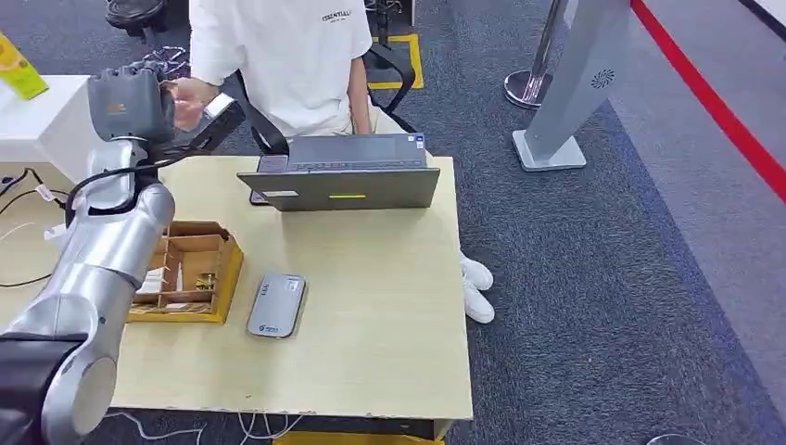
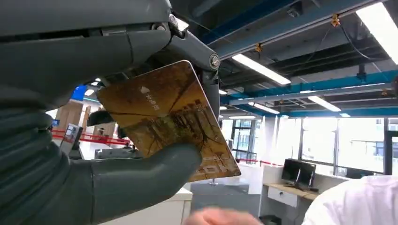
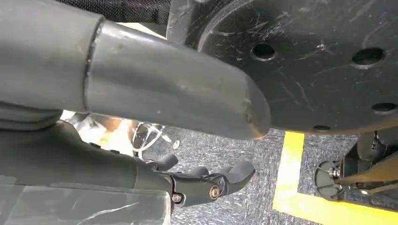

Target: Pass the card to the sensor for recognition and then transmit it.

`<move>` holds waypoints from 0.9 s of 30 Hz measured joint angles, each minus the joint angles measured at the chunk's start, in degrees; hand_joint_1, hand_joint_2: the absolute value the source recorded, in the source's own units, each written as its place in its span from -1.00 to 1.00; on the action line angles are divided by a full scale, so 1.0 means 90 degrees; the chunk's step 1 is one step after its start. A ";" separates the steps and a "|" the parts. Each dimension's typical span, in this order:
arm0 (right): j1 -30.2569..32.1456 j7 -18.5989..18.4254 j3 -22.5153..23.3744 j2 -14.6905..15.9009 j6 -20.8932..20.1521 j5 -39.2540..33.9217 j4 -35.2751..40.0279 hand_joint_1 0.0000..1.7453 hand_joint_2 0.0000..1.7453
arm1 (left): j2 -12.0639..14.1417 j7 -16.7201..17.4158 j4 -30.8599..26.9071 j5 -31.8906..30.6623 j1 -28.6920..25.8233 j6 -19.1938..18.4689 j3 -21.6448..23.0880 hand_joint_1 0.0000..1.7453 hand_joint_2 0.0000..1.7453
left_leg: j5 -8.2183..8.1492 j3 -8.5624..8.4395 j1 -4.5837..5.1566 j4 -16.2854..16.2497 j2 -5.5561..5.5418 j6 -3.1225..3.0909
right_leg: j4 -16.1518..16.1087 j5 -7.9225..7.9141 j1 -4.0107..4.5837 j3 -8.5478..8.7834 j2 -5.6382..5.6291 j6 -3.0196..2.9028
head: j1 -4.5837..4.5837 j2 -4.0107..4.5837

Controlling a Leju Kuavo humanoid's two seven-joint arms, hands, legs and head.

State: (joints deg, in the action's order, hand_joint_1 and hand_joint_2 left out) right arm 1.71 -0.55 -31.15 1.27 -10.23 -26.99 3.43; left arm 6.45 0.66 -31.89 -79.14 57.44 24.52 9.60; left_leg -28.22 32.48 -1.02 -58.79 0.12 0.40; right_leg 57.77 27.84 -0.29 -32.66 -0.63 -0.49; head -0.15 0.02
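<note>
left robot hand: raised past the desk's far left corner, thumb and fingers pinching the card
card: orange-brown, held up in the left robot hand, close to the person's hand
right robot hand: empty, fingers loosely apart
card reader: grey, flat on the desk, just beside the wooden tray
laptop: open at the desk's far edge, facing the person

One card, one sensor, one laptop, one wooden box.
</note>
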 joint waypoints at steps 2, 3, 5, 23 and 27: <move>-0.0004 -0.0044 -0.0017 0.0000 0.0005 -0.0002 0.0019 -1.00 -1.00 | -0.0087 0.0002 0.0097 0.0036 0.0008 0.0046 0.0000 1.00 1.00 | 0.0000 0.0000 0.0000 0.0000 -0.0001 0.0000 | 0.0000 0.0000 0.0000 0.0000 0.0001 0.0000 | 0.0002 0.0000; -0.0005 -0.0058 -0.0027 0.0000 0.0007 -0.0007 0.0036 -1.00 -1.00 | -0.0136 0.0002 0.0151 0.0051 0.0007 0.0105 0.0002 1.00 1.00 | 0.0000 0.0001 0.0000 0.0000 -0.0002 0.0000 | 0.0001 0.0000 0.0000 0.0001 0.0001 0.0000 | 0.0000 0.0000; -0.0010 -0.0075 -0.0029 0.0000 0.0022 -0.0070 0.0053 -1.00 -1.00 | -0.0258 -0.0147 0.0201 0.0198 -0.0035 0.0373 0.0002 1.00 1.00 | 0.0000 0.0002 0.0001 0.0000 -0.0003 0.0000 | 0.0001 0.0000 0.0000 0.0002 0.0002 0.0000 | 0.0002 0.0000; 0.0062 0.0476 -0.0019 -0.0401 0.0182 -0.1020 -0.0277 -1.00 -1.00 | -0.0109 -0.0702 -0.5529 0.0614 -0.4651 0.1202 0.1057 1.00 1.00 | -0.0029 -0.0005 0.0003 0.0016 0.0007 0.0024 | 0.0005 0.0037 -0.0004 -0.0008 -0.0006 -0.0020 | 0.0000 -0.0002; 0.0081 0.0500 -0.0019 -0.0476 0.0236 -0.1192 -0.0316 -1.00 -1.00 | 0.0022 -0.0685 -0.6503 0.0226 -0.5530 0.1384 0.1350 1.00 1.00 | -0.0029 -0.0003 0.0002 0.0016 0.0003 0.0024 | 0.0005 0.0039 -0.0004 -0.0008 -0.0002 -0.0020 | -0.0012 -0.0002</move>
State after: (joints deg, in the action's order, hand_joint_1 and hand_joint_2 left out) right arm 2.44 3.96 -31.32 -3.02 -8.11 -37.72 0.59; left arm 6.65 -5.51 -90.41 -77.11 7.68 36.98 21.74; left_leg -28.48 32.45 -1.00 -58.65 0.15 0.62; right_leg 57.81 28.18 -0.33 -32.73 -0.65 -0.68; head -0.26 0.00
